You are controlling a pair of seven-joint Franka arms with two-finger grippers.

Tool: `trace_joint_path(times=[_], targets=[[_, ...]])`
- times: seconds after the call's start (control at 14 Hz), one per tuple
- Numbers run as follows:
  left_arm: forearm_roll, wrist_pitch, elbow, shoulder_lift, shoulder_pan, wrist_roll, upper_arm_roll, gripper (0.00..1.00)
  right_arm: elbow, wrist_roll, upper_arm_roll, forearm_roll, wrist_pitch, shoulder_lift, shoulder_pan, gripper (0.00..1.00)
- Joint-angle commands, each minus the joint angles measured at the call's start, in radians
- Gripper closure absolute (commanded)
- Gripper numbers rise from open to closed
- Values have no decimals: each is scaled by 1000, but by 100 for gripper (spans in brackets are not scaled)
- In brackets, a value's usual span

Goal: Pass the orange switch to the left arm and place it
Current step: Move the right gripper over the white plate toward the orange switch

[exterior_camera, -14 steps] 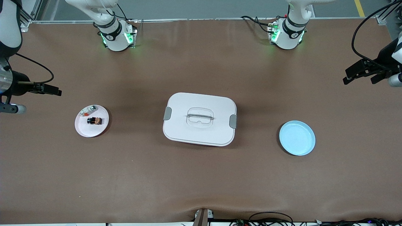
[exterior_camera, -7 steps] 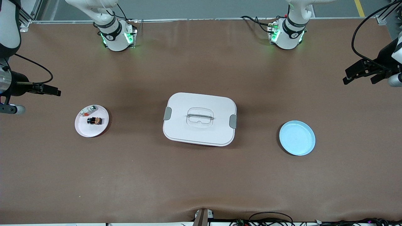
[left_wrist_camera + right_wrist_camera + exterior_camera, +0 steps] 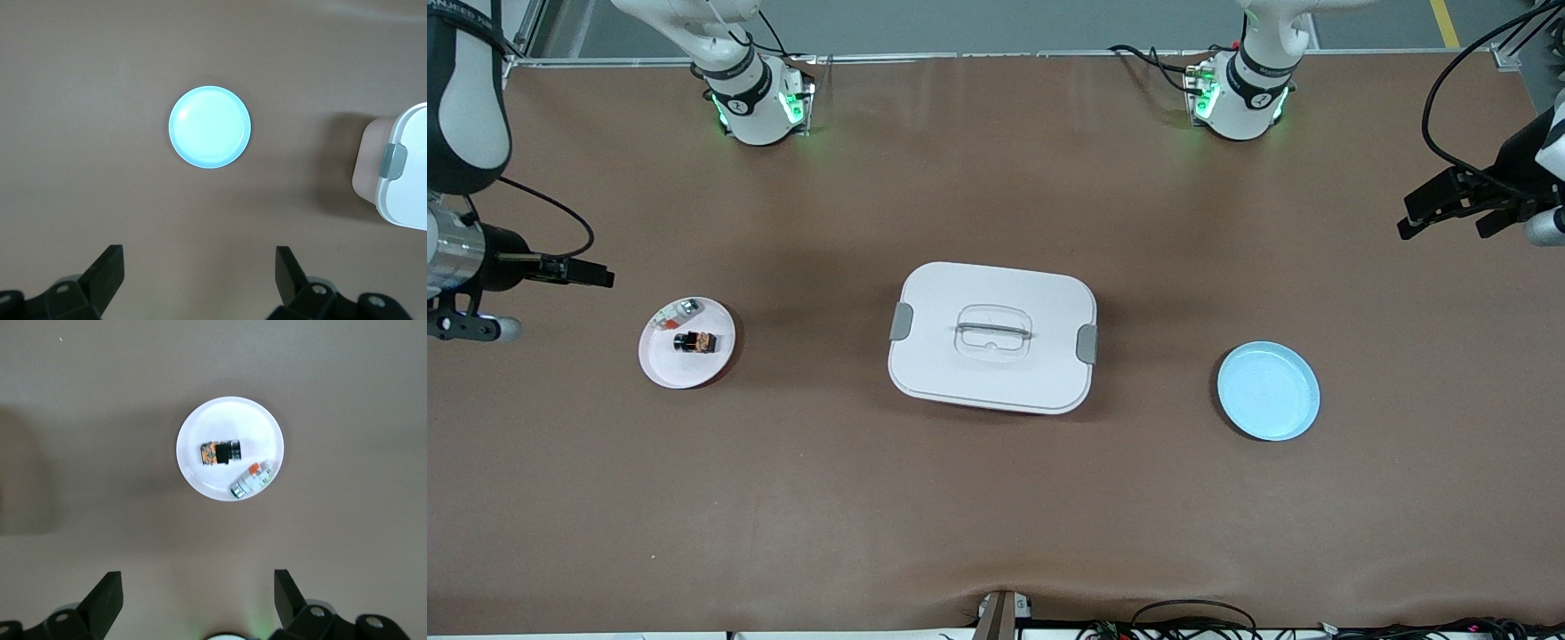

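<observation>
The orange switch (image 3: 695, 340) (image 3: 220, 452), a tiny black block with orange markings, lies on a small white plate (image 3: 685, 369) (image 3: 200, 477) toward the right arm's end of the table. My right gripper (image 3: 591, 274) (image 3: 198, 581) hangs open and empty, high over bare table beside that plate. The white lidded box (image 3: 992, 338) (image 3: 403, 173) stands in the middle of the table. My left gripper (image 3: 1445, 222) (image 3: 200, 257) is open and empty, high over the left arm's end of the table.
A clear and silver part with a red spot (image 3: 679, 312) (image 3: 251, 480) shares the white plate. A light blue plate (image 3: 1268, 391) (image 3: 209, 127) sits between the box and the left arm's end. Cables (image 3: 1192, 618) run along the table edge nearest the front camera.
My right gripper has shifted a little toward the white plate. The left arm, the switch and the box have not moved.
</observation>
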Motion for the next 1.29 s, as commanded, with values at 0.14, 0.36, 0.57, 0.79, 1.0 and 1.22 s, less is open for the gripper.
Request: trace_joint_path(times=[0.14,0.36,0.57,0.79,1.0,1.22], targets=[[12,-15,14,2,4,14,-5,0,-92,5,7,14,165,33,18,0],[12,-17,14,2,6,14,-3,0,-95,7,5,14,244,115,7,0],[12,-17,14,3,6,16,-3,0,-113,16,4,12,315,156,-7,0],[14,-17,14,2,4,14,-5,0,-190,4,4,-3,462,170,-7,0],[14,-15,14,2,6,14,-3,0,-199,1,2,-18,501,217,-5,0],[12,-17,14,2,6,14,-3,0,-204,1,4,-20,551,283,-33,0]])
